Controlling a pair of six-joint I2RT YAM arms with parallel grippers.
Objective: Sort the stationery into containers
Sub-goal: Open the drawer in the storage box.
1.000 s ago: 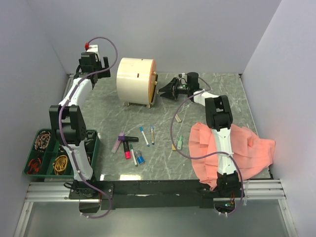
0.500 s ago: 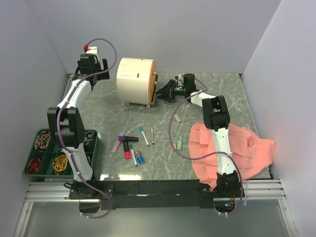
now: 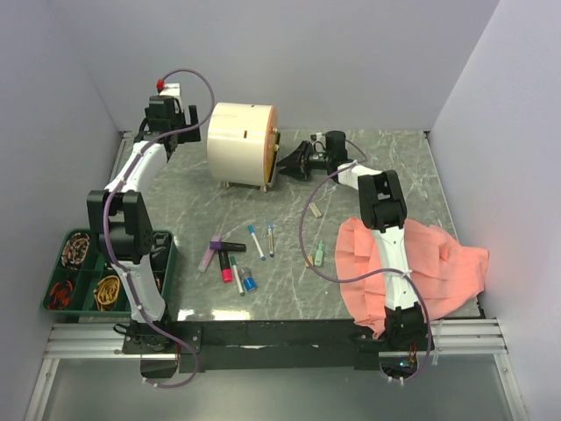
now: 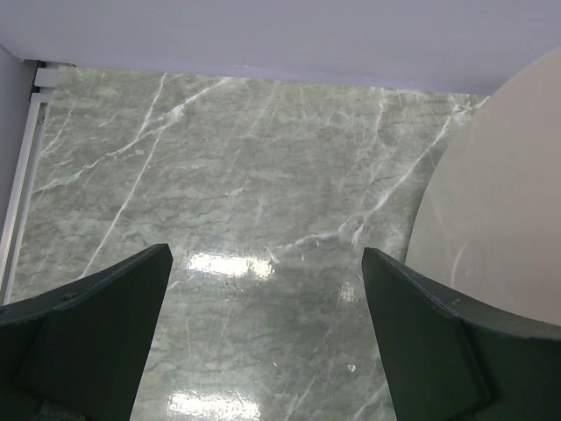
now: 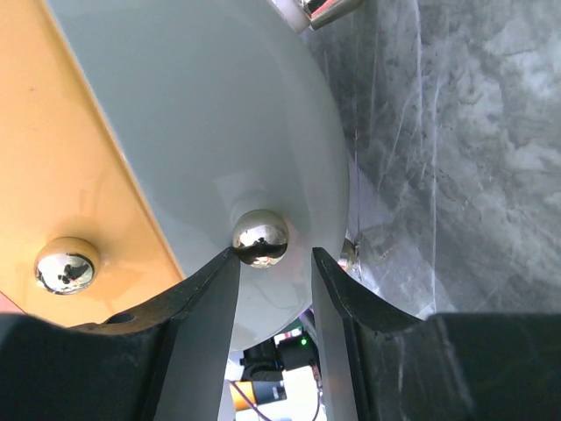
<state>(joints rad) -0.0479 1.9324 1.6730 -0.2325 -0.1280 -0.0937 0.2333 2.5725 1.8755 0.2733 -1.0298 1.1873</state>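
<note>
The cream drum cabinet [image 3: 237, 140] stands at the back with its orange front [image 3: 271, 149] facing right. My right gripper [image 3: 286, 161] is at that front. In the right wrist view its jaws [image 5: 273, 259] straddle a small chrome knob [image 5: 260, 239] on a pale drawer face; the left finger touches the knob and the right one stands apart. A second knob [image 5: 66, 266] sits on an orange drawer [image 5: 61, 158]. My left gripper [image 3: 173, 116] is open and empty left of the cabinet [image 4: 500, 219]. A purple marker [image 3: 209, 254], a black-and-pink marker [image 3: 230, 263], blue-capped pens [image 3: 255, 241], a tan eraser [image 3: 315, 210] and a green piece [image 3: 320, 255] lie mid-table.
A salmon-pink cloth [image 3: 438, 263] lies at the right under my right arm. A green tray [image 3: 88, 272] with rubber bands sits off the table's left front edge. Walls close in on three sides.
My right gripper has moved slightly left at the cabinet's front, closing round the knob. My left gripper has shifted slightly right. The stationery has not moved.
</note>
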